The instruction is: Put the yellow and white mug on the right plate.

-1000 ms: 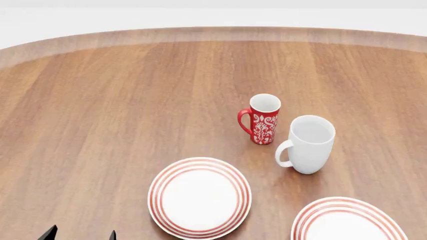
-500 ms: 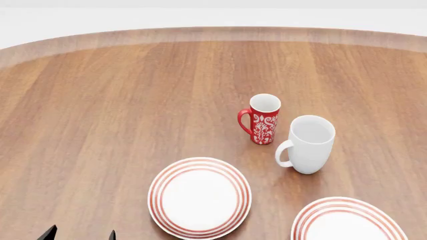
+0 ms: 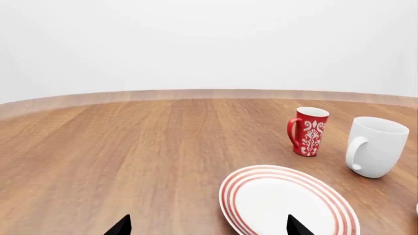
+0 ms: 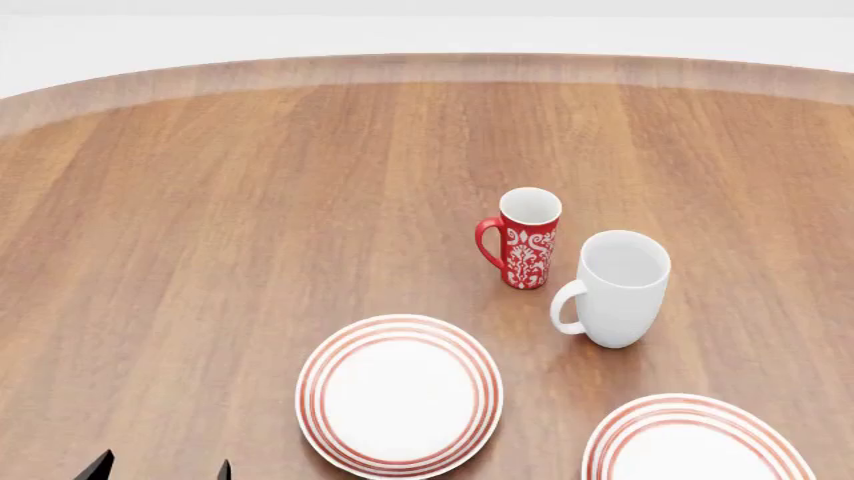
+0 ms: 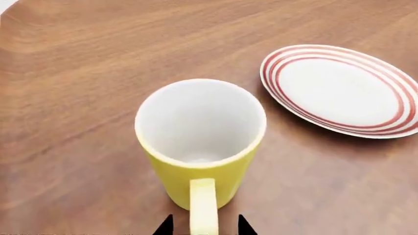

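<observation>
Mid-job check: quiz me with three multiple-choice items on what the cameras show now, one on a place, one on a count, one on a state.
1. In the head view, where does the white mug stand relative to the red patterned mug?
A. nearer the robot and to its right
B. farther away and to its left
C. on a plate

2. How many plates show in the head view?
A. one
B. two
C. three

3. How is the yellow and white mug in the right wrist view?
A. tipped on its side
B. upside down
C. upright on the table, empty

Answers: 1 A, it sits lower and further right in that view. 2 B, the left plate and the right plate, the latter cut by the frame edge. 3 C, its open mouth faces up, showing a bare white inside.
</observation>
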Motion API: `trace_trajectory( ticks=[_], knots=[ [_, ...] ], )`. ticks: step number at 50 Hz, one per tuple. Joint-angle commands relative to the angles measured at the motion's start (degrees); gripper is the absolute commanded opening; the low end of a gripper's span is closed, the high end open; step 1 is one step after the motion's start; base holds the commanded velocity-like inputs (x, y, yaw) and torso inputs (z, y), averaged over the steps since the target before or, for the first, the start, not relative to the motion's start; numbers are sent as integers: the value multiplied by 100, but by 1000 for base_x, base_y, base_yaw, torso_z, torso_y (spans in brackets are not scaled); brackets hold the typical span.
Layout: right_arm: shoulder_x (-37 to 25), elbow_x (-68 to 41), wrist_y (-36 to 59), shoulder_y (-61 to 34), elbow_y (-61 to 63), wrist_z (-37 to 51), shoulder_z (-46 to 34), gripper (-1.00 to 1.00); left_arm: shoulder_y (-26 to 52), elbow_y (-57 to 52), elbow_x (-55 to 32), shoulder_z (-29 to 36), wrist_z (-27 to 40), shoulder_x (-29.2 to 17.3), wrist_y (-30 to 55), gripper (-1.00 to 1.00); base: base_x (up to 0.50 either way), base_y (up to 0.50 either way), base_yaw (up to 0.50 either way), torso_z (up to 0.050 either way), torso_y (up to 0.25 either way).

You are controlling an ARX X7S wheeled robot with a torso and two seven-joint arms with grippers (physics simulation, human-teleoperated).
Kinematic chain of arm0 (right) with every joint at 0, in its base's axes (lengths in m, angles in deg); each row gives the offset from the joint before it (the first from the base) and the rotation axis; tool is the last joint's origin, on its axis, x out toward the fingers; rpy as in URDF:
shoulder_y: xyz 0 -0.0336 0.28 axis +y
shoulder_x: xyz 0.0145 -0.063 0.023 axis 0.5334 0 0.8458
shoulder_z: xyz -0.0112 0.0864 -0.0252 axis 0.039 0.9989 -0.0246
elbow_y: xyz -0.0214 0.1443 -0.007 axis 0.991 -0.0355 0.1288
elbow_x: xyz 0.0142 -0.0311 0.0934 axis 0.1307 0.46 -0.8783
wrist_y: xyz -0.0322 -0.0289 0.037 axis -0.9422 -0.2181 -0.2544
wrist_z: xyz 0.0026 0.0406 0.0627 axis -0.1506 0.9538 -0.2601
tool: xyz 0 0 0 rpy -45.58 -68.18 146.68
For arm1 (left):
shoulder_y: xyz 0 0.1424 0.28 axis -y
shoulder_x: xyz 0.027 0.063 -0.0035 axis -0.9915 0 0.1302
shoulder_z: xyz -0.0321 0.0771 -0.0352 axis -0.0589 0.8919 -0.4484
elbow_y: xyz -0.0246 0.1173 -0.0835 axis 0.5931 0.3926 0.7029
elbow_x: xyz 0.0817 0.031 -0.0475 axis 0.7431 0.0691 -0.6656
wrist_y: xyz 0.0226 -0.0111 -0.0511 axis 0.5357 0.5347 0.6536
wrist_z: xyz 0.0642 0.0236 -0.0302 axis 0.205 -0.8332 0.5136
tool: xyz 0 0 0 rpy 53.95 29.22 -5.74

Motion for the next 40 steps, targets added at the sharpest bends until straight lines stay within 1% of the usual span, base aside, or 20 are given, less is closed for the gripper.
trace_trajectory(
  ticks=[1, 11, 20, 34, 40],
  knots=[
    [118, 126, -162, -66, -314, 42, -71, -100, 9, 2, -25, 30, 24, -23, -5, 100, 0, 0, 0, 0, 0],
    [117, 146, -221, -60, -377, 179, -1, -100, 22, 14, -47, 56, 42, -43, -17, 100, 0, 0, 0, 0, 0],
    [-14, 22, -143, 11, -17, 358, 194, -100, 28, 24, -66, 73, 64, -62, -28, 100, 1, 0, 0, 0, 0],
    [-399, -302, 55, 209, 999, 804, 754, -100, 43, 36, -104, 105, 84, -91, -29, 100, 0, 0, 0, 0, 0],
    [-322, -389, 69, 170, 1079, 1246, 1100, -100, 46, 54, -109, 125, 90, -99, -47, 100, 0, 0, 0, 0, 0]
  ],
)
